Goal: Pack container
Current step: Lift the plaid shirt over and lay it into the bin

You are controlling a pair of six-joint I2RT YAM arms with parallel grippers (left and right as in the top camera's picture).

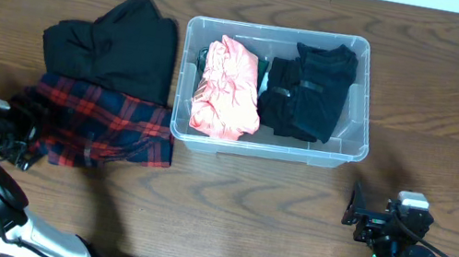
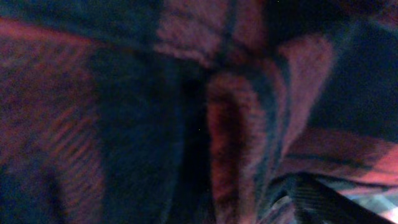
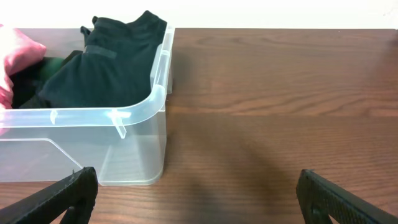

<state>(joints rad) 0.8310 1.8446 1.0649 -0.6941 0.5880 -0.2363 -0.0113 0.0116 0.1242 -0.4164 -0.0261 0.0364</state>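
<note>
The table (image 1: 457,111) is dark brown wood, and my overhead feed shows a pale strip along its far edge.

The container (image 1: 300,152) sits around mid-table, nearer the far edge and a little toward the right. It is clear plastic, open on top, with its long side parallel to the near edge. On the right wrist feed I see its rounded near-right corner and rim at the left of the picture.

The plaid cloth (image 1: 107,131), red and dark checks, lies crumpled just left of the container, its right end close to the container's near-left corner. A black garment (image 1: 117,49) lies on the far side of the plaid and overlaps it, close beside the container's left wall.

Inside the container, a black bundle (image 1: 310,91) fills the right half and a pink bundle (image 1: 228,91) the left half. A sliver of green shows between them.

The left gripper (image 1: 16,144) is at the plaid's left end, toward the near-left corner. Its wrist feed is only blurred plaid pressed close, so I cannot tell how its jaws stand or whether they grip the cloth.

The right gripper (image 3: 196,186) hovers near the near-right corner, jaws spread wide with nothing between them, apart from the container.
</note>
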